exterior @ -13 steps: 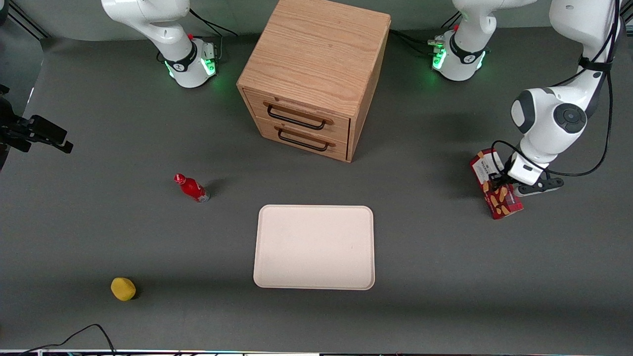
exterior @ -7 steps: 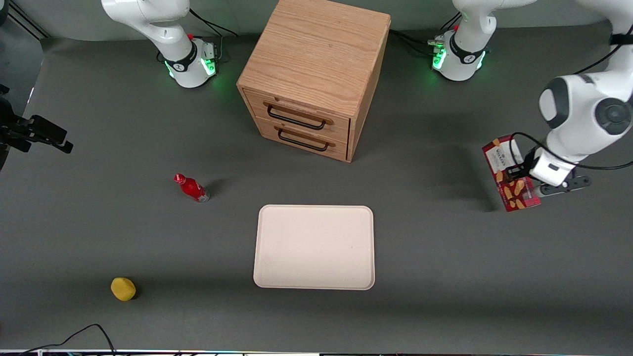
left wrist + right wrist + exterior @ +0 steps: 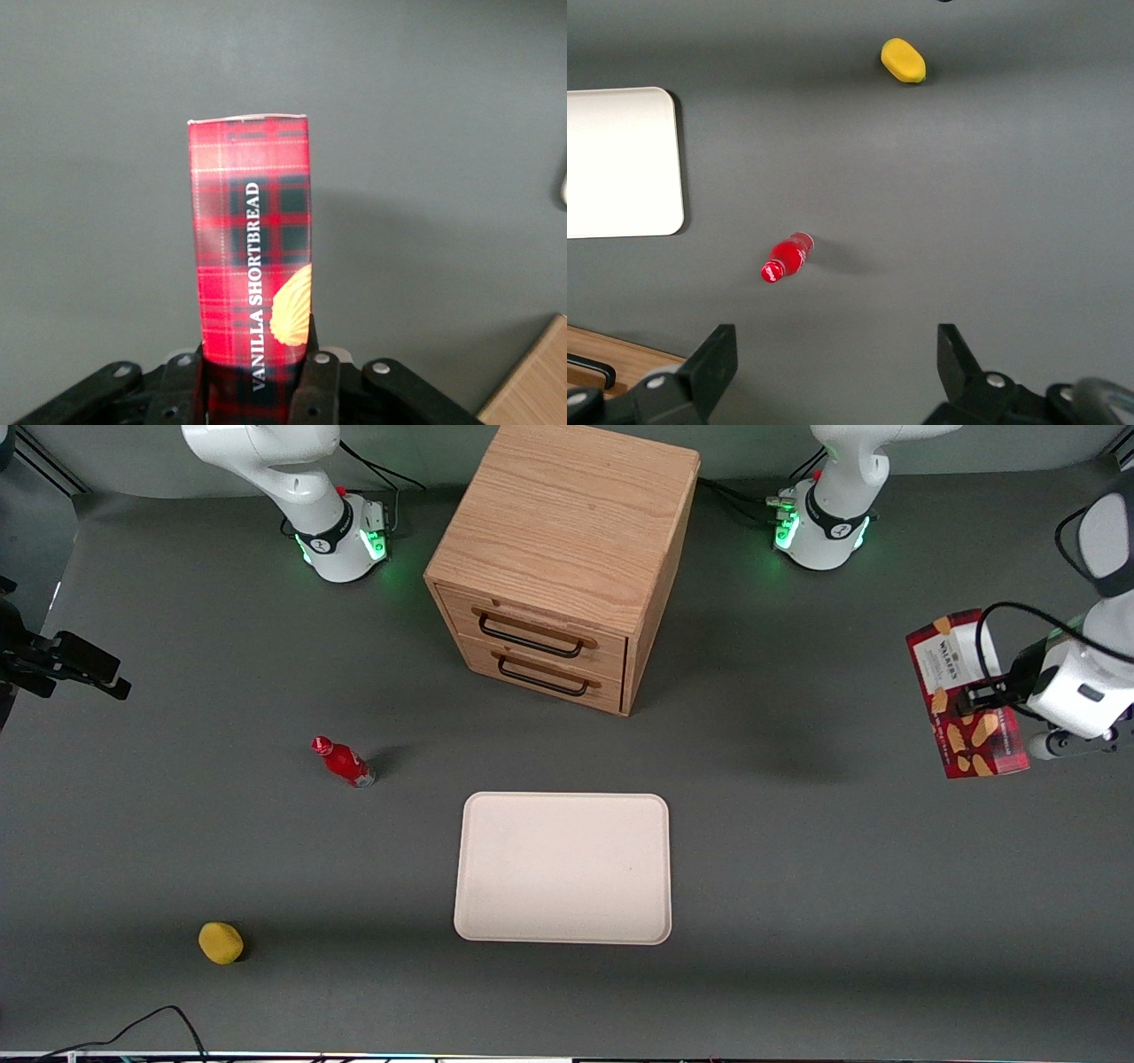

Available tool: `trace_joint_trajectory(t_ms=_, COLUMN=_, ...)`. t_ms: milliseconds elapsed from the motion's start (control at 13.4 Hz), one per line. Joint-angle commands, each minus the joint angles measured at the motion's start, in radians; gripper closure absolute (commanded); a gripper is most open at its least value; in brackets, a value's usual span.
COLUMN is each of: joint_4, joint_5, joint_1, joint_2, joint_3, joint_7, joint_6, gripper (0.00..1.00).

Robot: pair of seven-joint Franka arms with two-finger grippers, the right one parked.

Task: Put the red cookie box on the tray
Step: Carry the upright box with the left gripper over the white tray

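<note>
The pincer (image 3: 982, 695) is clamping the red cookie box (image 3: 964, 693) across its narrow sides and holding it in the air above the counter (image 3: 797, 868). The carry step is in hand. The tray (image 3: 563, 868) is lying well apart, toward the parked arm's end and nearer the front camera; the next move calls for traversing there, then lowering.

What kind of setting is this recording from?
Probably a robot lab tabletop: a grey mat with staged props, a wooden drawer cabinet and a tray. The tool holds the red cookie box above it.
</note>
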Motion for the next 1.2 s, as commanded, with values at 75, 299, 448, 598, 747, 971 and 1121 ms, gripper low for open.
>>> trace_joint_trajectory(t_ms=75, joint_4=0.183, joint_5=0.004, joint_1=-0.01, joint_2=0.019, joint_3=-0.092, joint_7=-0.128, joint_6=-0.168, gripper=0.87)
trace_joint_trajectory(t_ms=299, joint_4=0.241, joint_5=-0.001, joint_1=-0.015, joint_2=0.04, joint_3=-0.173, joint_7=-0.285, joint_6=-0.165, gripper=0.87)
trace_joint_trajectory(t_ms=448, joint_4=0.245, joint_5=-0.002, joint_1=-0.015, joint_2=0.065, joint_3=-0.233, joint_7=-0.389, joint_6=-0.14, gripper=0.87)
trace_joint_trajectory(t_ms=598, joint_4=0.245, joint_5=0.005, joint_1=-0.032, joint_2=0.108, joint_3=-0.296, joint_7=-0.515, joint_6=-0.07, gripper=0.87)
trace_joint_trajectory(t_ms=747, joint_4=0.246, joint_5=0.024, joint_1=-0.087, joint_2=0.163, joint_3=-0.31, joint_7=-0.633, joint_6=0.01, gripper=0.87)
trace_joint_trajectory(t_ms=971, joint_4=0.294, joint_5=0.063, joint_1=-0.163, joint_2=0.264, joint_3=-0.31, joint_7=-0.745, joint_6=0.067, gripper=0.87)
trace_joint_trajectory(t_ms=1121, joint_4=0.353, joint_5=0.117, joint_1=-0.222, joint_2=0.351, joint_3=-0.31, joint_7=-0.837, joint_6=0.088, gripper=0.87)
